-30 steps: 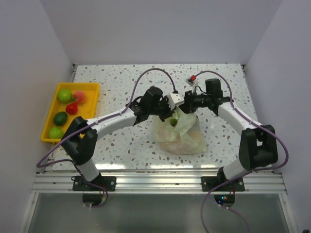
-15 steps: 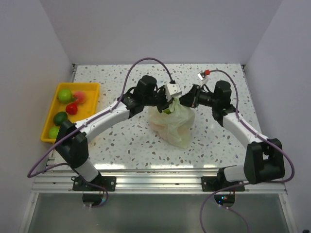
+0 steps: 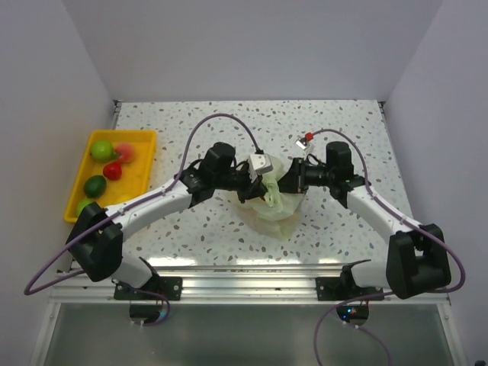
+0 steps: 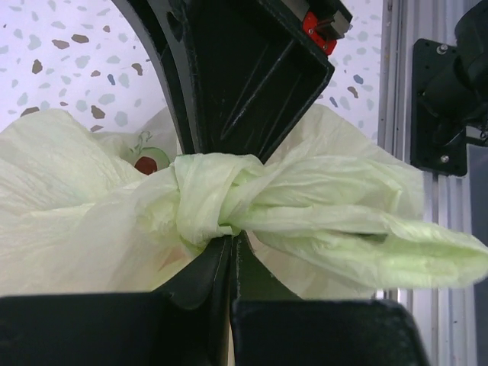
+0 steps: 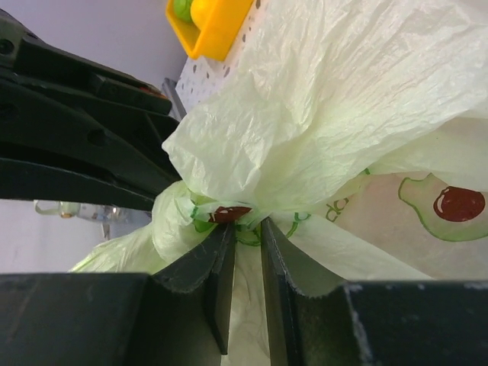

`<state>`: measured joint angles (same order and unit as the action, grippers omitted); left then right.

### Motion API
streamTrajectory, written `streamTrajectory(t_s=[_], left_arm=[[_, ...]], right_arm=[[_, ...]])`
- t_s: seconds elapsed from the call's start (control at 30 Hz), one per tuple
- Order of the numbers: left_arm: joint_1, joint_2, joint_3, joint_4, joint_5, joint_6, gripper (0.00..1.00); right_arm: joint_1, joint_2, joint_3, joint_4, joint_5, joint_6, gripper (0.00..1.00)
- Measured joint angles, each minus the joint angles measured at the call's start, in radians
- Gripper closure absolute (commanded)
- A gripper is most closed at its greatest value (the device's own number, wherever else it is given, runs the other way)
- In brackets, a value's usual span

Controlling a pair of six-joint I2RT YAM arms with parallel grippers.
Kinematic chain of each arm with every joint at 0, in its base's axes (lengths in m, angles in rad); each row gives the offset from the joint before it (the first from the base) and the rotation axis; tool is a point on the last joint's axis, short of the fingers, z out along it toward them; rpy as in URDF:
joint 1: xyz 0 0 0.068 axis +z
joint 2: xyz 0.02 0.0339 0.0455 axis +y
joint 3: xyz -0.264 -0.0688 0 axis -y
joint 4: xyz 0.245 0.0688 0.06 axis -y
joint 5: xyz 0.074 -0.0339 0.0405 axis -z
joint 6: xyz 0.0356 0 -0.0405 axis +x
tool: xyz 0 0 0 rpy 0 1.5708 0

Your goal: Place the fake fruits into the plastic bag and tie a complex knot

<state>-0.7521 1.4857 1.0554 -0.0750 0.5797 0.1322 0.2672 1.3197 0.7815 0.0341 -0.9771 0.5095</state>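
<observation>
The soft, slippery bag point(image 4: 76, 191) was clamped by the left gripper point(image 4: 229, 245) and right gripper point(image 5: 244, 238) just beneath its knot point(image 4: 202, 191), judged the surest hold.

Pale green avocado-print plastic bag point(image 3: 273, 217) lies bunched, its neck twisted into a knot point(image 4: 200, 200); several fake fruits point(image 3: 112, 170) lie in the yellow tray point(image 3: 139, 172).

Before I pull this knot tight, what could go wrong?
1. The left gripper and right gripper both pinch thin plastic right at the knot. A hard pull may tear the plastic bag or slip a tail free.
2. The two grippers sit nearly nose to nose and could collide.
3. Fake fruits lie in the tray, outside the tied bag.
</observation>
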Motion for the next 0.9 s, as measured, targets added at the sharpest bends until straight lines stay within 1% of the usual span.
streamTrajectory(t_s=[0.1, 0.27, 0.47, 0.6, 0.77, 0.9], left_arm=[[0.0, -0.034, -0.019, 0.008, 0.004, -0.045, 1.0], [0.0, -0.047, -0.047, 0.063, 0.002, -0.13, 1.0], [0.001, 0.034, -0.053, 0.177, 0.007, -0.208, 1.0], [0.005, 0.102, -0.046, 0.27, 0.032, -0.254, 1.0], [0.017, 0.164, -0.009, 0.392, 0.092, -0.318, 1.0], [0.026, 0.171, 0.004, 0.433, 0.132, -0.331, 1.0]], right_arm=[[0.0, -0.016, -0.01, -0.043, -0.005, -0.043, 0.77], [0.001, -0.047, -0.032, -0.072, -0.016, -0.071, 0.73], [0.002, -0.051, -0.048, -0.073, -0.017, -0.075, 0.71], [0.011, -0.051, -0.051, -0.073, -0.016, -0.076, 0.65], [0.024, -0.057, -0.054, -0.05, -0.016, -0.053, 0.64], [0.028, -0.072, -0.052, -0.062, -0.016, -0.075, 0.64]])
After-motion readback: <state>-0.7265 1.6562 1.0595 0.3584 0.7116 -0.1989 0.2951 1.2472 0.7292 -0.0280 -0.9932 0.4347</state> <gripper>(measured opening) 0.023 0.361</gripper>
